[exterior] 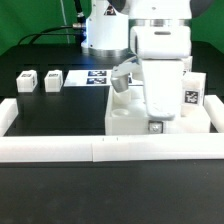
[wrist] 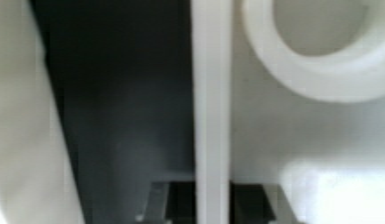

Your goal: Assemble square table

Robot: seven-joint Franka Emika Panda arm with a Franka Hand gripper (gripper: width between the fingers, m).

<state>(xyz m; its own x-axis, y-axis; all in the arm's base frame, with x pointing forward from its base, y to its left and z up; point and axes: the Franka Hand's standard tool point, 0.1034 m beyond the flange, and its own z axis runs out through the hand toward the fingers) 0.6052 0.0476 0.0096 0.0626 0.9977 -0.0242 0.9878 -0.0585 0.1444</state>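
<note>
Black table surface [exterior: 60, 115], fenced by a long low white border wall [exterior: 60, 150], carries all parts. The large white square plastic tabletop [exterior: 125, 115] lies flat toward the exterior view's right, directly under the arm.

In the wrist view, a thin white rib [wrist: 207, 100] of the tabletop runs lengthwise into the gap of the gripper [wrist: 207, 198]. The jaws stand pressed almost together, and I judge that they pinch this rib. One round corner hole [wrist: 340, 40] lies just beside it. Any move with the jaws still shut therefore drags the tabletop along with the hand.

Two small white tagged leg posts [exterior: 27, 80] stand well apart at the exterior view's left.

In the exterior view the arm hides the fingers and the middle of the tabletop. The wrist view is blurred, so I cannot tell which edge is held.
</note>
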